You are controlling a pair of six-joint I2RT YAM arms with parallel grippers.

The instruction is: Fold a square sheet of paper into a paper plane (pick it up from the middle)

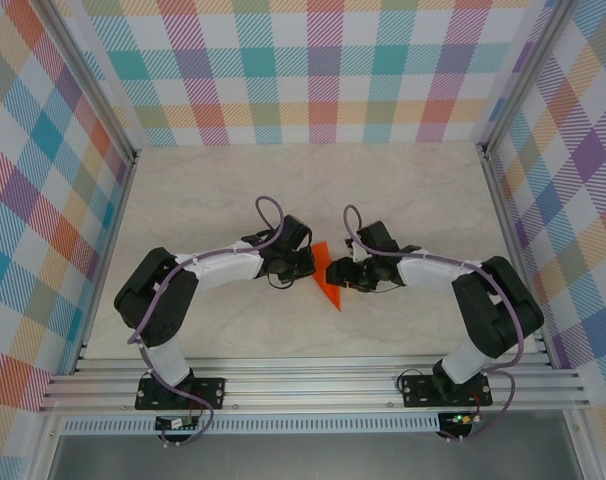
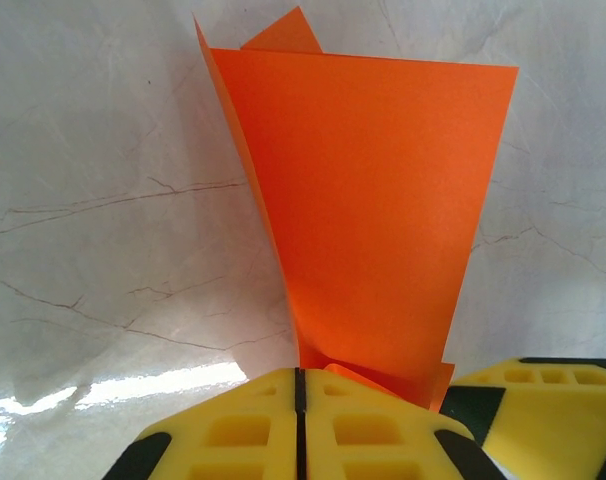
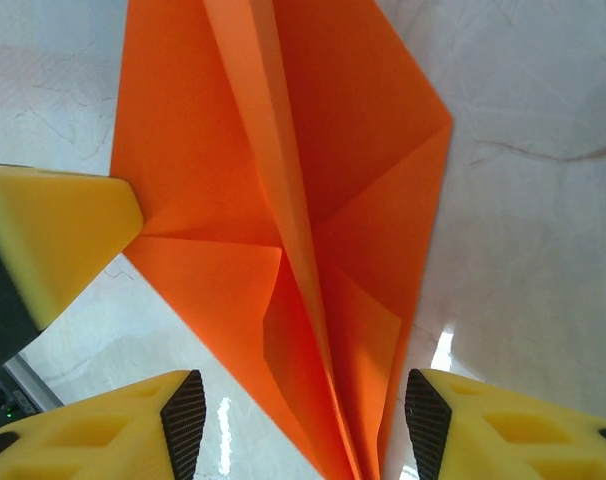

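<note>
Folding looks nearly done: left fingers [image 2: 233,435] clench the creased, dart-shaped paper plane [image 2: 368,210]; right fingers [image 3: 503,430] straddle it, released; spreading wings likely remains.

L arm [image 1: 223,268] / R arm [image 1: 435,268]: white links, blk joints | cables [image 1: 270,205]: purple | pincer fingers [image 2: 238,432]: yellow, blk pads

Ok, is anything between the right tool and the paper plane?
Nothing visible does. The right tool is open, with the paper plane standing between its fingers; the left tool is shut on it.
</note>
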